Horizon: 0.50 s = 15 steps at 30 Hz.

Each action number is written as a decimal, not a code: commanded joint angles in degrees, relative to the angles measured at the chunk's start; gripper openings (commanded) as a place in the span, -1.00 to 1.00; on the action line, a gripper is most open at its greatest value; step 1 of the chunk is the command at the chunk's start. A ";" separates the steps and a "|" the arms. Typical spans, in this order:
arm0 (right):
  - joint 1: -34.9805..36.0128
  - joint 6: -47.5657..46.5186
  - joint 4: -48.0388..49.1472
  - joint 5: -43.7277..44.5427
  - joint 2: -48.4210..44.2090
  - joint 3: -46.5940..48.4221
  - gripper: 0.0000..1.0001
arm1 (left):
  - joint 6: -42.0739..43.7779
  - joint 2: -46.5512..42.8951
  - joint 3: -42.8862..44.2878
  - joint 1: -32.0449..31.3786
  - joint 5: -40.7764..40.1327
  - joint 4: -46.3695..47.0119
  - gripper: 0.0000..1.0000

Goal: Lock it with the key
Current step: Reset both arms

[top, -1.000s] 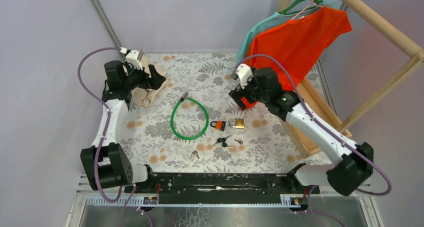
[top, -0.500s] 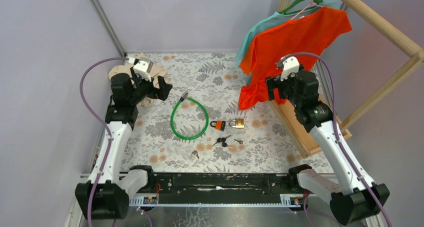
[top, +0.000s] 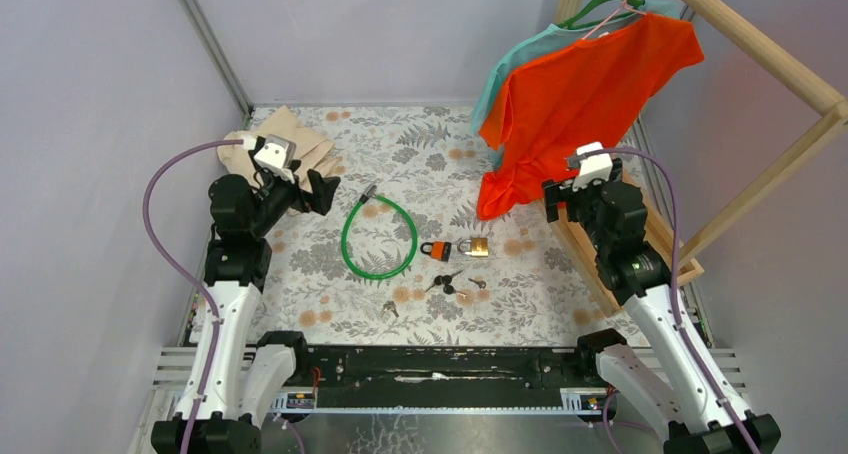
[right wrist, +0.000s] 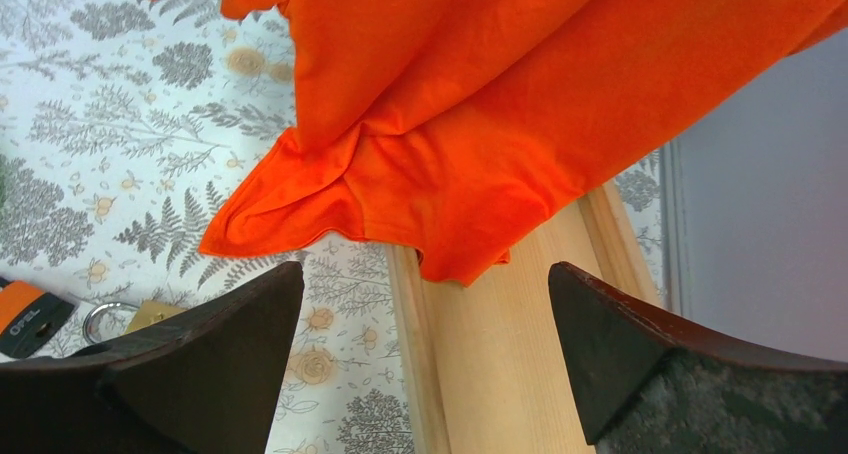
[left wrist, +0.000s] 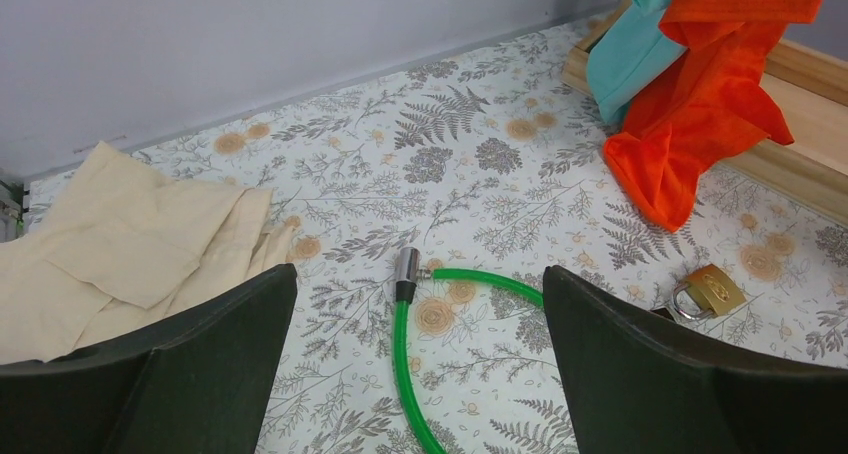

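Left claw (top: 320,190) stands wide open, empty, cable (top: 344,242) just ahead; right claw (top: 556,202) likewise, shirt (top: 590,84) ahead, padlock (top: 477,246) between them.

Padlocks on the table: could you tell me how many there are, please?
2: an orange padlock lies mid-table, and a brass padlock lies just beside it on its right. No others show.

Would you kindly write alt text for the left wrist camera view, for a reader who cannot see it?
The left gripper hangs open over a floral tablecloth, its fingers framing the metal-tipped green cable lock. A crumpled cream cloth lies at picture left; a brass padlock and hanging orange shirt are at picture right.
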 commanded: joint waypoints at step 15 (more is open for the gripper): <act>-3.01 -0.07 2.56 -2.44 -1.44 1.05 0.98 | 1.43 -1.53 -0.95 0.16 0.34 1.50 1.00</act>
